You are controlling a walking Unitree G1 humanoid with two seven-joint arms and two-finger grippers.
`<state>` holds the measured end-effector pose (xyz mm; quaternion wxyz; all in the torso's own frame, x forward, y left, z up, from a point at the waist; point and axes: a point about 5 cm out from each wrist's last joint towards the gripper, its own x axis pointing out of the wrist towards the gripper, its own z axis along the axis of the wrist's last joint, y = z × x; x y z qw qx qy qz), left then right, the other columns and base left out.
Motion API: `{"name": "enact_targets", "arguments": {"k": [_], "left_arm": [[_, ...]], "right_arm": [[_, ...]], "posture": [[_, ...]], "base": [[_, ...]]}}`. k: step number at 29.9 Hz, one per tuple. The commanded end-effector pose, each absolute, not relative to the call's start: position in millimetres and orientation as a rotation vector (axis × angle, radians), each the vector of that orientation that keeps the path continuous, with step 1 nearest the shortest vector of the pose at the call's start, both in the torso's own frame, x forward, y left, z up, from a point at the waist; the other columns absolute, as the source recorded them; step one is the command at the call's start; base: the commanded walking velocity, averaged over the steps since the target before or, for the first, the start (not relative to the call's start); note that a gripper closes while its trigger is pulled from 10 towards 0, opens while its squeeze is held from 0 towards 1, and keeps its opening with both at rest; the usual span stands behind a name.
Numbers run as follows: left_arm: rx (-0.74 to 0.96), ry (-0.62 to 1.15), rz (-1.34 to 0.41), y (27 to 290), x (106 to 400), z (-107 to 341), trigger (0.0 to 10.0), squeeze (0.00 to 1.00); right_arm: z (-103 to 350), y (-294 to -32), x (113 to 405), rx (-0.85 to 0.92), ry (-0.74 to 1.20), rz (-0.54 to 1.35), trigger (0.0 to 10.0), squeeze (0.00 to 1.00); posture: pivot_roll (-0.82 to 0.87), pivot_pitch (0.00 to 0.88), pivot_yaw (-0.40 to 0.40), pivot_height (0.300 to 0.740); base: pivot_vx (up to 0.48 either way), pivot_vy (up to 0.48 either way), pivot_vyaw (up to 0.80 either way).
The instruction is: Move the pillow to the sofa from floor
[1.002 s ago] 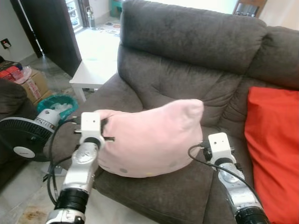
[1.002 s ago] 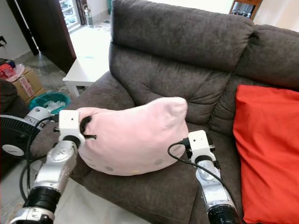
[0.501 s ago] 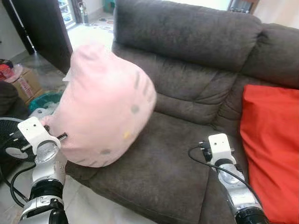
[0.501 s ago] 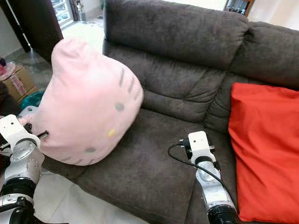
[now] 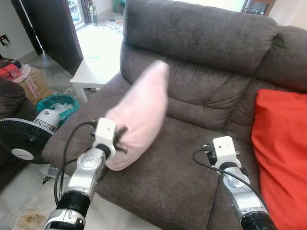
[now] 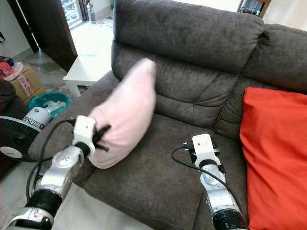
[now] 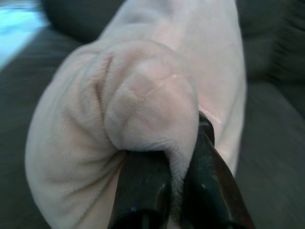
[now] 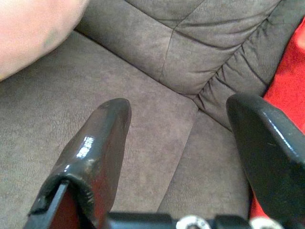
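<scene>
Presently: left hand (image 7: 178, 191) clamped on a bunched corner of pink pillow (image 5: 140, 111), pillow edge-on above sofa (image 5: 201, 43) seat, left side. Right hand (image 8: 183, 143) spread wide, holding nothing, over seat beside red cushion (image 5: 280, 148).

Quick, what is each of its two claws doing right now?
Left gripper: closed, pinching a fold of the pink pillow above the sofa.
Right gripper: open, holding nothing, above the sofa seat.

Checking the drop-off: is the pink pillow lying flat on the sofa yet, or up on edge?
On edge: the pink pillow stands tilted over the sofa seat, a fold pinched in the left pincer.
</scene>
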<state>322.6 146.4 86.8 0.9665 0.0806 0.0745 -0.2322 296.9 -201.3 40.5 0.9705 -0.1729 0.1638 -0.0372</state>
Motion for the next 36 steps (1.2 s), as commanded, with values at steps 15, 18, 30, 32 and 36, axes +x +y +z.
{"name": "enact_targets", "arguments": {"k": [15,18,30,32,36], "left_arm": [[0.178,0.201,-0.079,211.3,321.7,87.8,10.0,0.0],[0.146,0.186,-0.003,219.3,321.6,91.0,10.0,0.0],[0.054,0.198,0.063,219.0,319.7,85.4,10.0,0.0],[0.044,0.196,0.068,217.0,319.6,84.5,10.0,0.0],[0.047,0.196,0.048,214.6,318.6,82.4,10.0,0.0]], "right_arm": [[40.8,-200.3,299.0,-0.344,0.328,-0.068,10.0,0.0],[41.2,-201.0,299.0,-0.346,0.326,-0.069,10.0,0.0],[44.2,-201.8,301.4,-0.353,0.315,-0.066,10.0,0.0],[44.9,-201.8,302.1,-0.354,0.312,-0.066,10.0,0.0],[45.8,-203.0,302.6,-0.357,0.31,-0.068,10.0,0.0]], "posture": [[0.15,0.074,-0.065,0.74],[0.15,0.073,-0.066,0.74],[0.15,0.068,-0.076,0.74],[0.15,0.067,-0.077,0.74],[0.14,0.065,-0.078,0.74]], "base": [[0.0,0.0,0.0],[0.0,0.0,0.0],[0.0,0.0,0.0],[0.0,0.0,0.0],[0.0,0.0,0.0]]}}
